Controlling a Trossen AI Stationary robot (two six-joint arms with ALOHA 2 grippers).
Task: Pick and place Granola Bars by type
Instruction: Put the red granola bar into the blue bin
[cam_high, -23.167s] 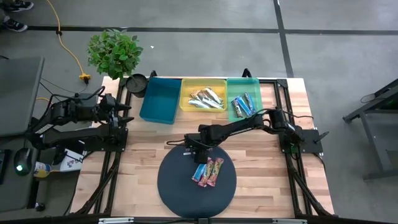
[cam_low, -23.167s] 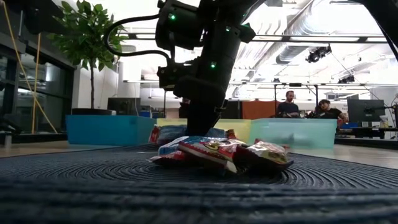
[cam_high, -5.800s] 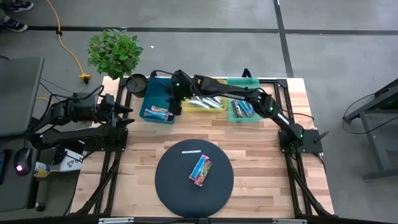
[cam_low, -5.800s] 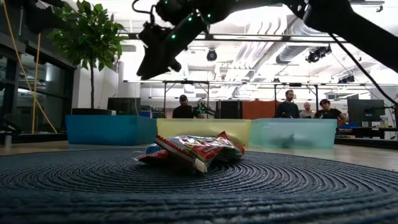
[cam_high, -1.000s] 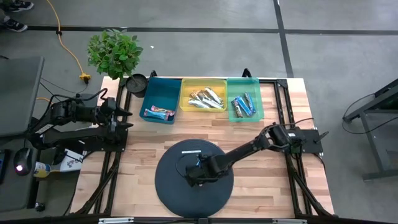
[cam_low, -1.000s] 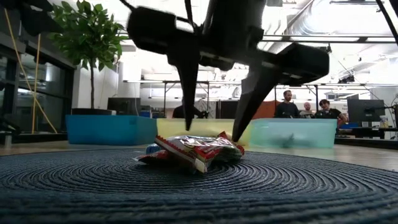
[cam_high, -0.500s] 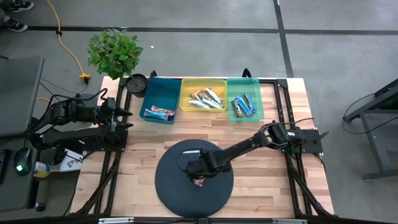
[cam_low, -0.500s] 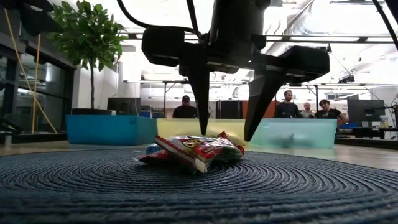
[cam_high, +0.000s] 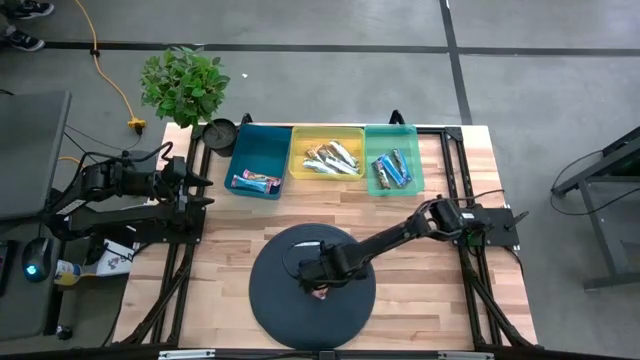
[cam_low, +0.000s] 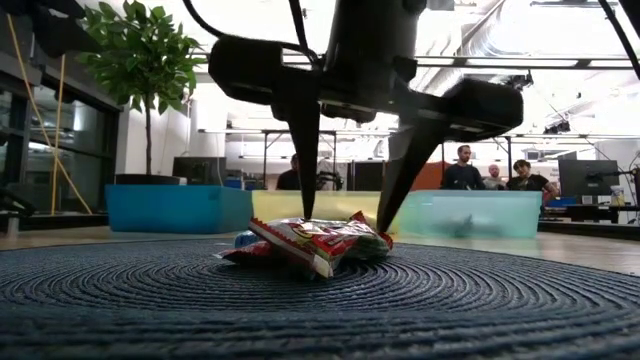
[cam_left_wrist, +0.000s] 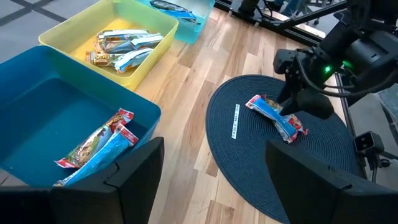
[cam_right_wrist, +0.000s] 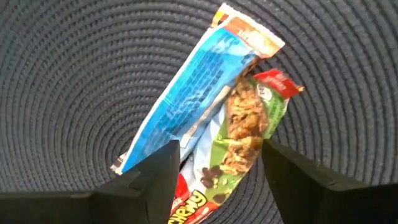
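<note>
Waiting at table's 9 o'clock edge: left gripper (cam_left_wrist: 205, 180), jaws spread wide, holding nothing. Blue bin (cam_high: 258, 160) at 11 o'clock: pink multicolour bars (cam_high: 252, 181). Yellow bin (cam_high: 327, 135), teal bin (cam_high: 391, 133) at 12 to 1 o'clock: more bars. Centre mat (cam_high: 270, 295): two stacked Granola Bars (cam_right_wrist: 217, 118), right gripper (cam_low: 350, 215) directly above, jaws wide, straddling, not gripping.

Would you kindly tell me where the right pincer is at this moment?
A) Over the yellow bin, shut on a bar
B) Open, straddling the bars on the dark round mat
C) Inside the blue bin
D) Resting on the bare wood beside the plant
B: the right pincer hangs open with a finger on each side of the granola bars lying on the round mat.
</note>
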